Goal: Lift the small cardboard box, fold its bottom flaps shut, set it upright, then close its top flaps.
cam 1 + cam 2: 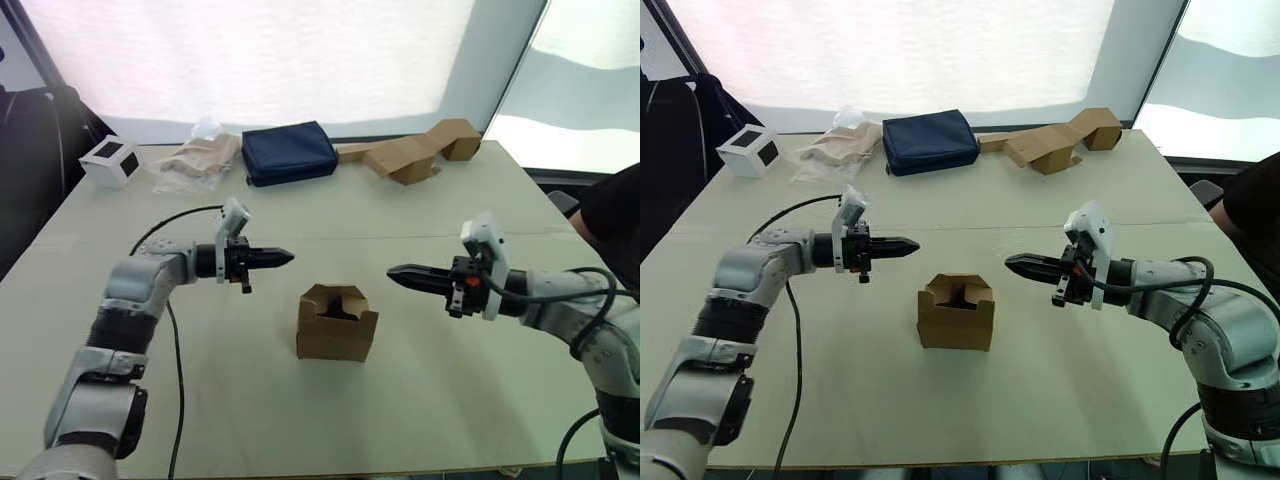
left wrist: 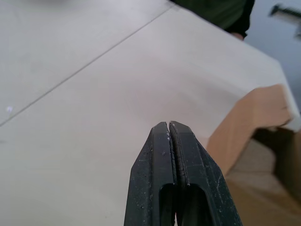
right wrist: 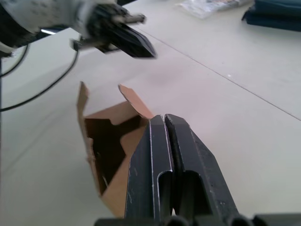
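Note:
The small cardboard box (image 1: 337, 323) stands upright on the table's middle, its top flaps up and its inside dark. My left gripper (image 1: 286, 257) is shut and empty, hovering above the table to the box's upper left, pointing right. My right gripper (image 1: 393, 272) is shut and empty too, hovering to the box's upper right, pointing left. In the right wrist view the box (image 3: 110, 141) lies just beyond my shut fingers (image 3: 162, 141), with the left gripper (image 3: 149, 51) further off. In the left wrist view a flap of the box (image 2: 249, 127) shows beside the shut fingers (image 2: 170, 146).
Along the table's far edge lie a white cube with black squares (image 1: 110, 160), a clear plastic bag (image 1: 200, 155), a dark blue pouch (image 1: 289, 152) and a long zigzag-folded cardboard piece (image 1: 415, 152). A person's dark sleeve (image 1: 615, 215) shows at the right edge. A black cable (image 1: 175, 340) hangs from my left arm.

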Available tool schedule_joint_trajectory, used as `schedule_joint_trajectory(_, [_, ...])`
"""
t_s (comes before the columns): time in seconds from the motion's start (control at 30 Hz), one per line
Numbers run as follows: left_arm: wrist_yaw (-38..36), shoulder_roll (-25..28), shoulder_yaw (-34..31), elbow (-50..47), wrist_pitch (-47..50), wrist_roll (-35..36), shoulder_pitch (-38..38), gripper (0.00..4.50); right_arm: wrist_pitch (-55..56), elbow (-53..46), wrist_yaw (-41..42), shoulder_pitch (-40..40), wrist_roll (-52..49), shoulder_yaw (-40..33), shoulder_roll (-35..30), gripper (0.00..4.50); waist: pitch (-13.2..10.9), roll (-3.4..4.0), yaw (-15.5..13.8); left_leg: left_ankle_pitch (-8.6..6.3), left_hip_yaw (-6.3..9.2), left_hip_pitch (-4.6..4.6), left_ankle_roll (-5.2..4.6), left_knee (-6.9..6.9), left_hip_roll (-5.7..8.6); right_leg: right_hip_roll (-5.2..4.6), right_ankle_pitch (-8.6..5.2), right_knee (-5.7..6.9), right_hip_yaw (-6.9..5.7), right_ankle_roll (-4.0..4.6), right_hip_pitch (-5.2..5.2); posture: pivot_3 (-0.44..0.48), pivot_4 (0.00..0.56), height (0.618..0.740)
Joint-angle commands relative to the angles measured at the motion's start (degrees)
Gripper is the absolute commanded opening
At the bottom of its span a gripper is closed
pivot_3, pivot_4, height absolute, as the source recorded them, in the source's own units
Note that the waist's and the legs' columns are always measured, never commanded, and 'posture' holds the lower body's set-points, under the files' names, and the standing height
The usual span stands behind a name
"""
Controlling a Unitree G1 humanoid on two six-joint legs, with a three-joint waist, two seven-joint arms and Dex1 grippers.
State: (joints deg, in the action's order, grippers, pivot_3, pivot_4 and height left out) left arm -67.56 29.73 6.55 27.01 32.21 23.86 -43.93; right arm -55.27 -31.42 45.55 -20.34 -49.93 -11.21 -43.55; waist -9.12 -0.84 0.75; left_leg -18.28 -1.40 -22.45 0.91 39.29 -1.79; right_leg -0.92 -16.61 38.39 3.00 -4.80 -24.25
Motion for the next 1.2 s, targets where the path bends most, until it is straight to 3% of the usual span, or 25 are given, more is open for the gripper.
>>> schedule_joint_trajectory(0.03, [-2.75,-2.7,1.55,8.68,-5.74,-3.61,-3.21,0.02,-4.05,-9.11,-5.49,-1.02,-9.28,0.5,1.42,0.0,-0.01,-0.01,-0.04,0.0,0.0,-0.02,0.0,0.0,-0.01,0.0,0.0,0.0,0.0,0.0,-0.03,0.0,0.15,0.74])
schedule_joint_trajectory(0.2, [-5.93,-4.64,2.52,14.93,-9.44,-6.41,-4.47,0.02,-5.72,-13.42,-10.07,-0.44,-12.43,3.58,1.15,0.0,-0.01,-0.02,-0.01,0.0,0.0,-0.04,0.0,0.01,-0.01,-0.02,0.0,0.01,0.0,0.0,-0.04,0.0,0.15,0.74])
schedule_joint_trajectory(0.27, [-8.82,-4.8,3.57,14.58,-8.46,-6.82,-3.68,0.02,-5.89,-16.88,-11.25,-1.11,-6.52,9.56,-1.51,0.0,0.0,-0.01,-0.01,0.0,0.01,-0.04,0.0,0.01,0.0,-0.02,0.0,0.01,0.0,0.0,-0.04,0.0,0.15,0.74])
schedule_joint_trajectory(0.5, [-12.96,-4.12,4.71,9.33,-7.19,-7.82,0.13,0.02,-0.96,-16.23,-10.63,2.16,2.81,17.83,-3.61,0.0,-0.01,-0.03,0.03,0.0,0.02,-0.07,0.0,0.0,-0.01,-0.02,0.0,-0.03,0.0,0.0,-0.05,0.0,0.15,0.74])
schedule_joint_trajectory(1.2, [-7.27,-5.61,1.6,-1.46,-1.8,-5.89,5.79,0.02,5.58,-3.8,-4.16,-2.94,14.9,25.18,-0.22,0.0,-0.01,-0.03,0.0,0.0,0.03,-0.06,0.0,0.02,-0.02,-0.04,0.0,-0.01,0.0,0.0,-0.05,0.0,0.15,0.74])
